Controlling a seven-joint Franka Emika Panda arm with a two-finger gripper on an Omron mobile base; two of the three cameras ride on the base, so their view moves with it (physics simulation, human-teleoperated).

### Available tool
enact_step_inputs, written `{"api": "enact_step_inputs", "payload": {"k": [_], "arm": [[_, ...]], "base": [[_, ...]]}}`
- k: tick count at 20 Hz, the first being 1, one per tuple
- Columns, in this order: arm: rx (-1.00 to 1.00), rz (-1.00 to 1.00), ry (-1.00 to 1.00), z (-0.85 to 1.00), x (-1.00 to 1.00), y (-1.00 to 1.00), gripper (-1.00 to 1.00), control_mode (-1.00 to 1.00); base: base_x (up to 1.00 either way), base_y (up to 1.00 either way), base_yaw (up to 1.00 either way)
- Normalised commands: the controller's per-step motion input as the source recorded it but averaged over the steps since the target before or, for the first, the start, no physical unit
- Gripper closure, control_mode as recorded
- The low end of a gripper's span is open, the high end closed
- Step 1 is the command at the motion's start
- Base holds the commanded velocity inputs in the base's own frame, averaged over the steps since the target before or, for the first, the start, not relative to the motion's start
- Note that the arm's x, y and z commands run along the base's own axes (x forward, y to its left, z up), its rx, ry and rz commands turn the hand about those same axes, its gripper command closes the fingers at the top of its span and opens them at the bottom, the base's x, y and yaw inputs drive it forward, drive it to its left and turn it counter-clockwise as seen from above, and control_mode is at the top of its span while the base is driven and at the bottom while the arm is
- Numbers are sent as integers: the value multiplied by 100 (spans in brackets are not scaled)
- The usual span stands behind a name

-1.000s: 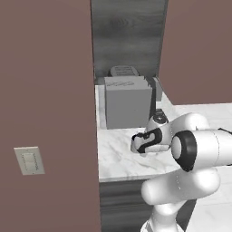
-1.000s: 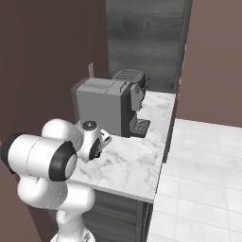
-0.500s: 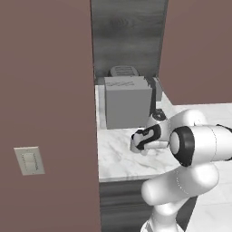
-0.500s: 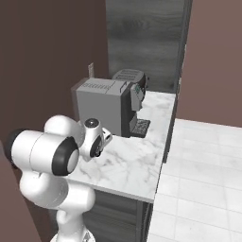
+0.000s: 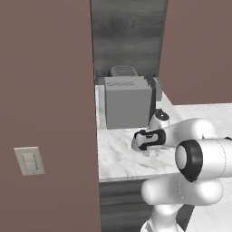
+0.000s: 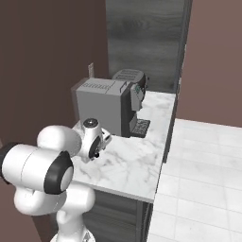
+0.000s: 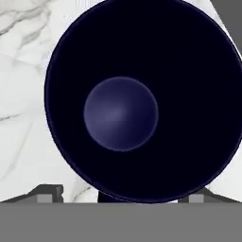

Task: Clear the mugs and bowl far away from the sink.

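Gripper (image 7: 121, 196) points straight down over the white-grey mug (image 7: 142, 101). Hand view looks into its dark navy interior, rounded floor lighter at the centre. The two finger tips (image 7: 47, 194) stand spread, one either side of the rim, with marble showing beside the left one; they do not look pressed on the wall. Judged: jaws spread, mug standing free.

Location: marble counter (image 5: 120, 156), near its middle, between the front edge and the grey coffee machine (image 5: 128, 102) at the back. In the left base view the hand (image 5: 147, 139) sits low over that spot; mug itself partly hidden beneath it.

Orientation: upright, mouth up, axis vertical. Handle side cannot be told.

Handling (judgement): looks like glazed ceramic, so rigid, moderately light, smooth enough to slip, would chip if dropped. Thin rim gives a fair pinch across one wall; across the full mouth the jaws are near their limit.
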Motion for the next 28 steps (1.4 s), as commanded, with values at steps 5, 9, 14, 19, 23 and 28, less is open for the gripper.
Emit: {"api": "enact_step_inputs", "payload": {"k": [5,9,14,19,23,28], "arm": [[0,0,0,0,-27,0,-100,-100],[0,0,0,6,-14,0,-100,-100],[0,0,0,13,0,0,-100,-100],[0,0,0,29,-9,-7,-100,-100],[0,0,0,43,-49,-31,-100,-100],[0,0,-8,57,-67,-39,-100,-100]], "base": [[0,0,0],[0,0,0],[0,0,0],[0,0,0],[0,0,0],[0,0,0]]}}
